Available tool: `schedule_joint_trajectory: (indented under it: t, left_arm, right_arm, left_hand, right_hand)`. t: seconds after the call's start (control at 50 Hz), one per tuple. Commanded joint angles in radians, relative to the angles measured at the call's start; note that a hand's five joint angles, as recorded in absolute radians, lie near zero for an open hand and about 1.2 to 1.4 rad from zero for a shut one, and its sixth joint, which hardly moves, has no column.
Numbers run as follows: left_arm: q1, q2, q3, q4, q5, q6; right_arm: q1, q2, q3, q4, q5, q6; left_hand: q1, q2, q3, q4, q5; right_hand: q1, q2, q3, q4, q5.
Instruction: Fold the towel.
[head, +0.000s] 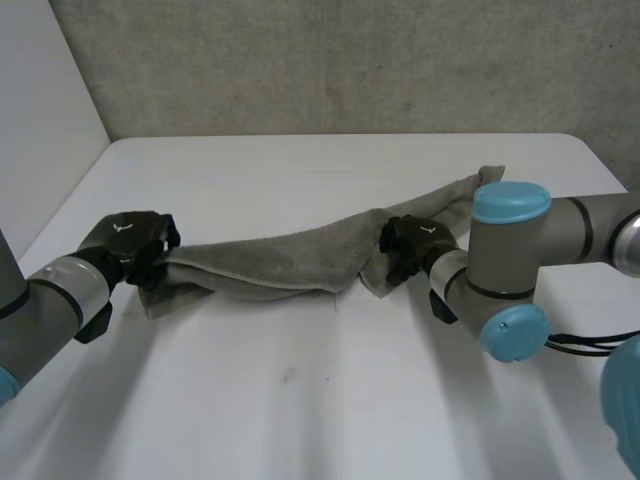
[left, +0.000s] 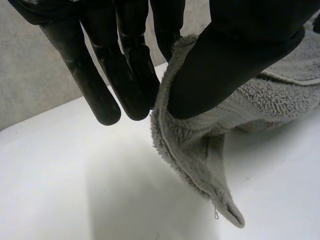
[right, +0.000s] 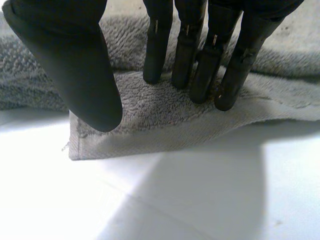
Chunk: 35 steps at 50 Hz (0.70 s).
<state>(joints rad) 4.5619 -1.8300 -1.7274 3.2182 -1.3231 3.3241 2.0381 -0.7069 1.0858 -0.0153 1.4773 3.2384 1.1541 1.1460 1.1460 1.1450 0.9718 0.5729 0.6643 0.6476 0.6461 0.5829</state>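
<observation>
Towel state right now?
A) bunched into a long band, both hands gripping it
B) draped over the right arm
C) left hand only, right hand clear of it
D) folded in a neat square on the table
A: the towel runs as a bunched band from the left hand to the right hand, and each wrist view shows it pinched between thumb and fingers.

- A robot lab or test bench, by the look.
- Bare white table (head: 330, 410), rough grey wall (head: 330, 60) behind, white panel (head: 35, 110) beside.
- Two robot arms (head: 560, 235) at the table.
</observation>
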Motion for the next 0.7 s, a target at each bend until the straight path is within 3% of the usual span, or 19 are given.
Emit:
schedule_joint_trajectory:
  t: [0.02, 0.5, 0.54, 0.58, 0.6, 0.62, 0.7]
  left_arm:
    - [-0.009, 0.005, -0.004, 0.0, 0.001, -0.001]
    - [-0.008, 0.0, -0.006, 0.003, 0.002, 0.0]
    - [-0.008, 0.002, -0.006, 0.003, 0.001, 0.0]
    - [-0.008, 0.0, -0.006, 0.003, 0.001, 0.0]
    - [-0.008, 0.0, -0.006, 0.003, 0.001, 0.0]
    - [-0.008, 0.0, -0.006, 0.003, 0.001, 0.0]
    - [-0.008, 0.0, -0.006, 0.003, 0.002, 0.0]
  right_arm:
    - [0.022, 0.104, -0.118, 0.03, 0.005, 0.027]
    - [0.062, 0.176, -0.214, 0.049, 0.012, 0.083]
    - [0.062, 0.184, -0.216, 0.049, 0.012, 0.081]
    - [0.062, 0.19, -0.222, 0.047, 0.012, 0.081]
    - [0.062, 0.19, -0.222, 0.047, 0.012, 0.081]
    - [0.062, 0.19, -0.228, 0.049, 0.012, 0.081]
    - [0.062, 0.181, -0.236, 0.047, 0.014, 0.081]
  left_hand:
    - [0.146, 0.154, 0.154, 0.155, 0.153]
    - [0.146, 0.154, 0.154, 0.155, 0.153]
    - [0.146, 0.154, 0.154, 0.155, 0.153]
    - [0.146, 0.154, 0.154, 0.155, 0.153]
    - [0.146, 0.154, 0.154, 0.155, 0.153]
    - [0.146, 0.154, 0.154, 0.155, 0.153]
    - [0.146, 0.154, 0.154, 0.155, 0.153]
  right_hand:
    - [0.097, 0.005, 0.022, 0.023, -0.088]
    - [0.149, 0.058, 0.074, 0.076, -0.035]
    - [0.249, 0.158, 0.174, 0.176, 0.064]
    - [0.603, 0.511, 0.528, 0.529, 0.418]
    - [0.604, 0.513, 0.529, 0.531, 0.42]
    - [0.758, 0.667, 0.684, 0.685, 0.574]
    - [0.823, 0.732, 0.749, 0.75, 0.639]
